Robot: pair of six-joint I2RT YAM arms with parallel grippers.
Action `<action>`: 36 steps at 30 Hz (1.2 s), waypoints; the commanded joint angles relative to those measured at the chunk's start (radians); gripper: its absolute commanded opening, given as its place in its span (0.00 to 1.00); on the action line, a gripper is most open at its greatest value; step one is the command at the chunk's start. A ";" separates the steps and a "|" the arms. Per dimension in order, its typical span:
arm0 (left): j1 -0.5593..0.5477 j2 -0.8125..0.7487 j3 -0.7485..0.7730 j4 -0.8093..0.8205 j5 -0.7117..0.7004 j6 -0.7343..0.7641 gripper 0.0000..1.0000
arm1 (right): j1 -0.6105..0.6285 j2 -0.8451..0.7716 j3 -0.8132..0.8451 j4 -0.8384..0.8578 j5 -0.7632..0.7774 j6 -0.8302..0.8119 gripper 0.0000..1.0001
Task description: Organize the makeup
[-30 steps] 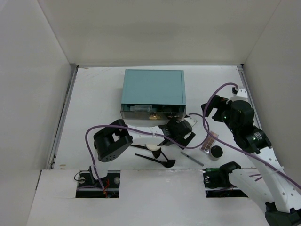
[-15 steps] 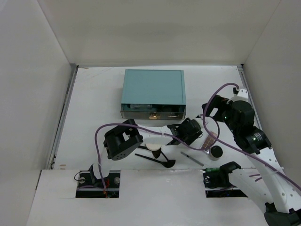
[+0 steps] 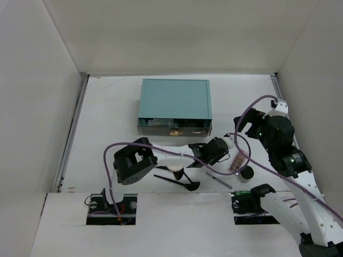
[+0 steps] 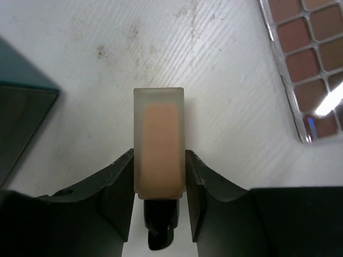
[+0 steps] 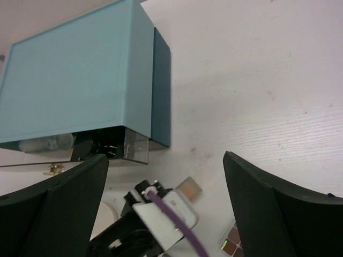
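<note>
My left gripper [image 4: 159, 163] is shut on the clear bottle [image 4: 158, 142] of peach liquid, its fingers [image 4: 120, 187] pressing both sides just above the black cap. From above, the left gripper [image 3: 218, 149] sits right of the teal box's front, beside the palette [image 3: 238, 160]. The palette's brown pans [image 4: 308, 64] lie to the upper right in the left wrist view. My right gripper [image 5: 166, 206] hangs open above, looking down on the bottle's end [image 5: 191, 189]. A black jar [image 3: 246, 172], a pencil [image 3: 218, 180], black brushes [image 3: 177, 180] and a round puff [image 3: 175, 168] lie along the front.
The teal drawer box [image 3: 174, 101] stands at the back middle with its clear-fronted drawer [image 5: 128, 147] pulled out a little. A purple cable [image 3: 161, 151] trails from the left arm over the palette. White walls close in the table.
My left gripper slid right over the bottle and its jaws went from wide open to shut on it. The right arm shifted slightly and stayed open.
</note>
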 commanded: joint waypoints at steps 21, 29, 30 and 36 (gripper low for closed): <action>0.364 -0.806 -0.316 0.035 0.474 0.223 0.00 | -0.034 -0.008 0.000 0.058 -0.035 0.013 0.93; 0.583 -0.790 -0.350 0.053 0.873 0.386 0.00 | -0.034 -0.005 -0.005 0.058 -0.070 0.005 0.92; 0.603 -0.792 -0.361 0.053 0.930 0.409 0.00 | -0.034 -0.005 -0.005 0.058 -0.075 0.003 0.92; 0.708 -0.753 -0.381 0.031 1.126 0.484 0.00 | -0.034 -0.017 -0.005 0.058 -0.105 0.003 0.92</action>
